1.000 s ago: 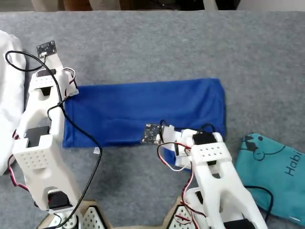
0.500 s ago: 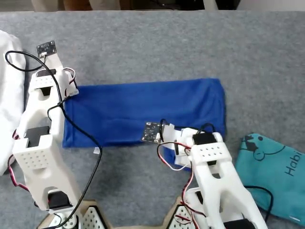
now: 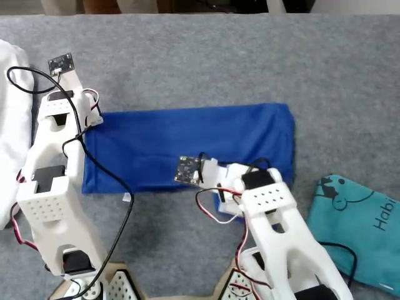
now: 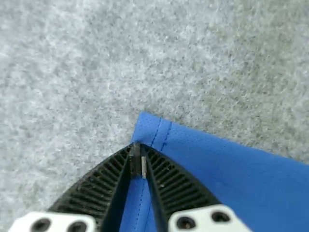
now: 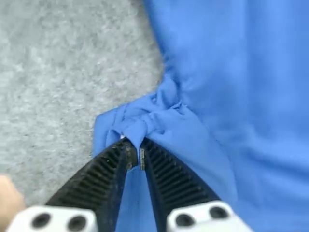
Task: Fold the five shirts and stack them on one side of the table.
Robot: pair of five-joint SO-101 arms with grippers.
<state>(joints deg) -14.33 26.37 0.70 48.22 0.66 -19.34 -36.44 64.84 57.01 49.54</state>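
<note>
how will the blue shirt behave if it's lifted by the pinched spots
Probably floppy: the blue shirt bunches into soft wrinkles where the right tool pinches it, so it would likely drape and sag. It looks thin and light, lying flat. The felt-like grey table may drag on it when pulled.

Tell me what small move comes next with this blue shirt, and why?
Probably the right pincer should lift slightly: it is shut on a bunched fold of the blue shirt, while the left pincer grips a corner, so raising frees cloth for folding.
</note>
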